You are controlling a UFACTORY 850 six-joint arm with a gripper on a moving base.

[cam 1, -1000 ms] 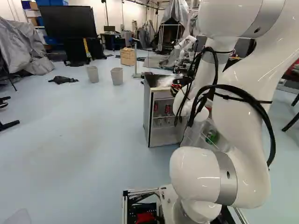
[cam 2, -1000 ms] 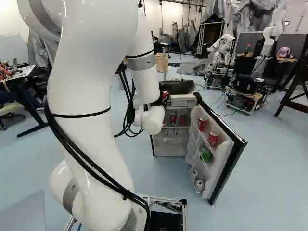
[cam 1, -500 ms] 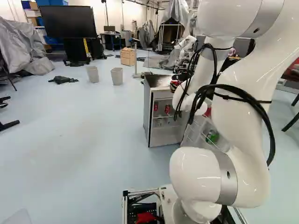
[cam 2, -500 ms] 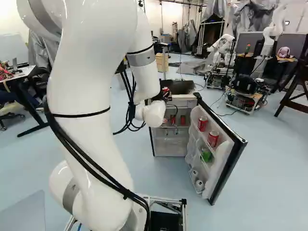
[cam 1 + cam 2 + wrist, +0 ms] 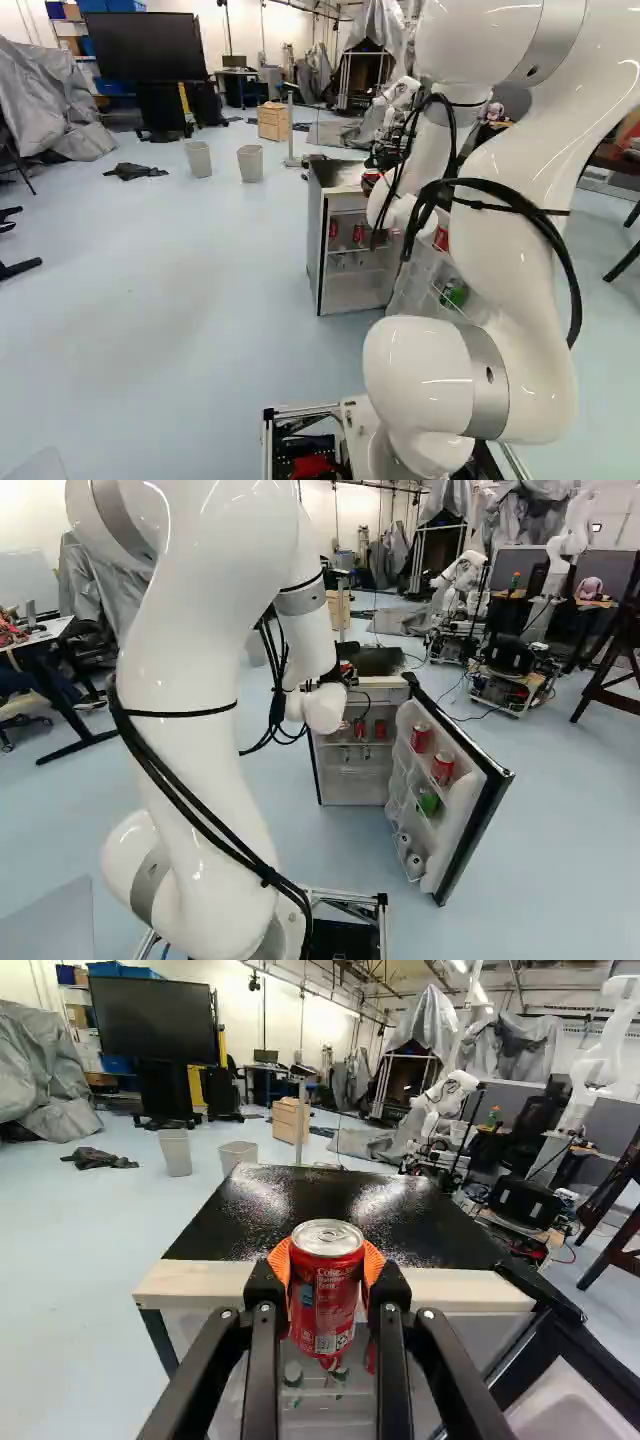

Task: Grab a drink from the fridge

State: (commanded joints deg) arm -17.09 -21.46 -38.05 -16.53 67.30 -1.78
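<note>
Via cam, I saw the gripper (image 5: 343, 676) w/ jaws clenched on can (image 5: 326, 1295), nr the fridge's (image 5: 190, 1280) top front edge.

I see my white arm (image 5: 510, 220) standing right of the middle. It partly hides the open fridge (image 5: 315, 235), where red cans (image 5: 358, 235) are inside. Two bins (image 5: 250, 164) stand farther away

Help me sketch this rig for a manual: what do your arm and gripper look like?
My arm is glossy white, with smooth, rounded joints, grey bands and black cables strapped along its outside. My gripper is black, with two slim jointed fingers and orange pads.
</note>
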